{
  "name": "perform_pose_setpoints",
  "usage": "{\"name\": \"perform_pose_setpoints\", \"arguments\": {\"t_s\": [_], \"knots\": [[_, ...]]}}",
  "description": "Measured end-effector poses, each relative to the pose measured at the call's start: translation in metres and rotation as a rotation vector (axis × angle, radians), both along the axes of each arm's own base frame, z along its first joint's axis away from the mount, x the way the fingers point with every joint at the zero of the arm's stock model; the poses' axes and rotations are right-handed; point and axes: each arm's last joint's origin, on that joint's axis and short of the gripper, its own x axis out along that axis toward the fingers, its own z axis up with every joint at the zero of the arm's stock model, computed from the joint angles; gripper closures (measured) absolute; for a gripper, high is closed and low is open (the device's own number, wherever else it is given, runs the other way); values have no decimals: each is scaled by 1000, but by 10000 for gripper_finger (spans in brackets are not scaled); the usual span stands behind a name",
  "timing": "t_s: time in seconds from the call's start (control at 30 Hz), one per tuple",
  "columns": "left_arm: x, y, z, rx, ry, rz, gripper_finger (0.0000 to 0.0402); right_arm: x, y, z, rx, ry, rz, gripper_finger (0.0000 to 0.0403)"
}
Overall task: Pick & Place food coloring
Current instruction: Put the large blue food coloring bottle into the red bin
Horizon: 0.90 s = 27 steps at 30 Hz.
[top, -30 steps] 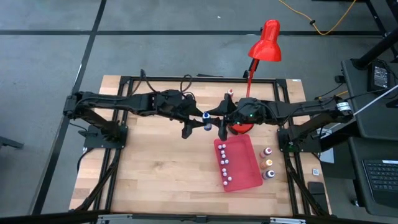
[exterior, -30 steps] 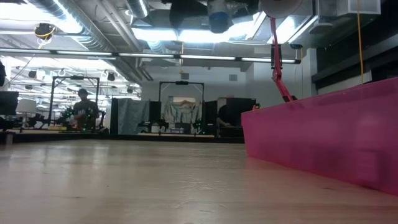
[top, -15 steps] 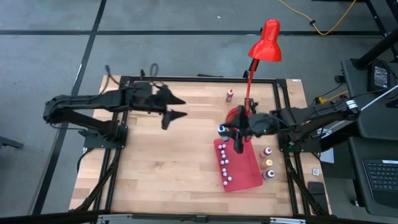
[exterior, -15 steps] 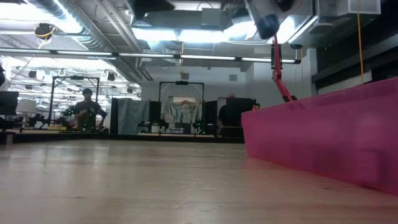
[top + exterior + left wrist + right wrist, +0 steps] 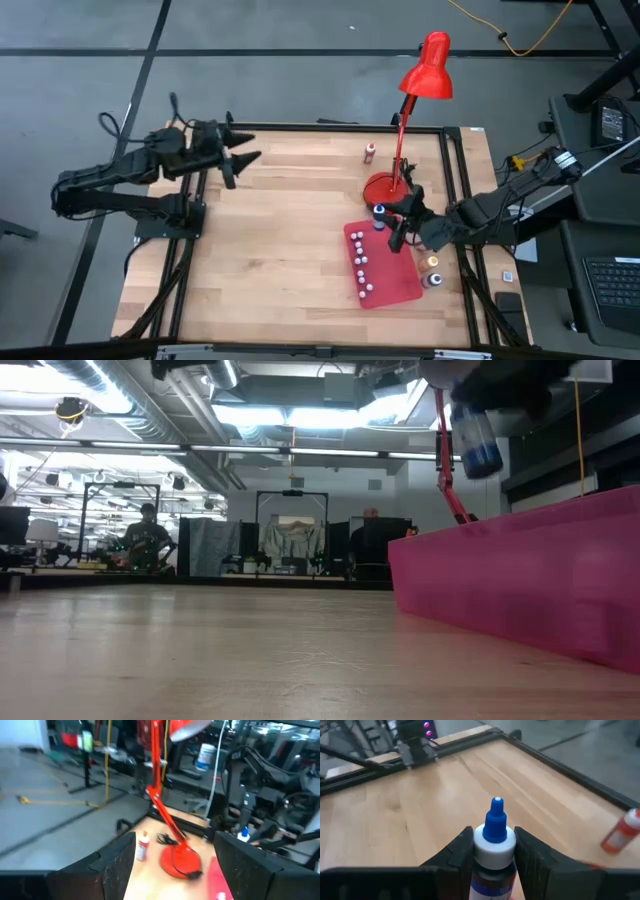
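My right gripper (image 5: 386,218) is shut on a blue food coloring bottle (image 5: 493,855) above the far end of the pink-red tray (image 5: 398,287). Several small whitish bottles (image 5: 361,268) stand in the tray. Three coloured bottles (image 5: 433,262) stand in a row on the table, right of the tray. A red bottle (image 5: 370,151) stands alone near the far edge. In the low view the blue bottle (image 5: 479,445) hangs high above the tray wall (image 5: 520,580). My left gripper (image 5: 247,151) is open, over the table's far-left corner, touching nothing. My right gripper pinches the blue bottle between its two fingers (image 5: 457,852), one on each side of the white cap collar (image 5: 493,844) and the shoulder below it. The fingers come from the table's right, slanting down. The bottle is lifted clear and nearly upright, its blue tip (image 5: 495,815) pointing up.
A red desk lamp stands with its round base (image 5: 385,187) just beyond the tray, its stem leaning up toward the far side to the head (image 5: 428,65). Bare wooden tabletop (image 5: 270,250) spreads left of the tray. A black frame (image 5: 320,128) borders the table.
Both grippers met at the blue bottle over the table's middle. The right gripper then carried the bottle right and toward the near side, lower, to the tray's far end. The left gripper drew back, empty, to the far-left corner.
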Motion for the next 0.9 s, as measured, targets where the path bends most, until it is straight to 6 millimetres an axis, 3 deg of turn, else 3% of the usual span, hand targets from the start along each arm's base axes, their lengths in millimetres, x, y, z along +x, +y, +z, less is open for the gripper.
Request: {"name": "perform_pose_setpoints", "arguments": {"t_s": [0.2, 0.37, 0.9], "knots": [[-18, -1, 6, 75, -24, 88, 137, -12, 9, -41, 66, -27, -78, 284], [-29, -1, 10, 108, -38, 167, 137, -17, 14, -64, 68, -32, -131, 284], [-37, -2, 2, 43, 4, 183, 137, -5, 22, -113, 27, 12, -254, 284]]}}
